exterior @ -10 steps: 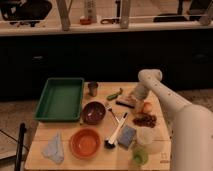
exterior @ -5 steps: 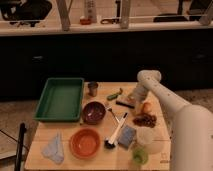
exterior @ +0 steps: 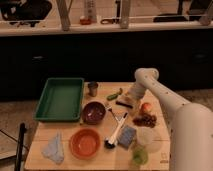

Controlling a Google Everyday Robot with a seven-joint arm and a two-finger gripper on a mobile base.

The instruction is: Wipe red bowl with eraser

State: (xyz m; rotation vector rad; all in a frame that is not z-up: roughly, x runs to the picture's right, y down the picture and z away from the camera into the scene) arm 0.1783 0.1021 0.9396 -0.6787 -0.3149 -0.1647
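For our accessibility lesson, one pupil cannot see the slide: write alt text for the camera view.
A white robot arm reaches from the right over a wooden table, its gripper low, close by the eraser. The red bowl sits near the front edge, apart from both, with a maroon bowl behind it.

Gripper [exterior: 131, 98] over eraser [exterior: 124, 104], table [exterior: 98, 161] rear; red bowl [exterior: 85, 143] front-left.

Single camera sat high by counter [exterior: 42, 134] near edge, faced forward and down. Whole counter in frame, dark cabinets [exterior: 75, 55] beyond. Robot's arm [exterior: 170, 102] filled lower right; end effector [exterior: 131, 96] hung over counter's far right part.
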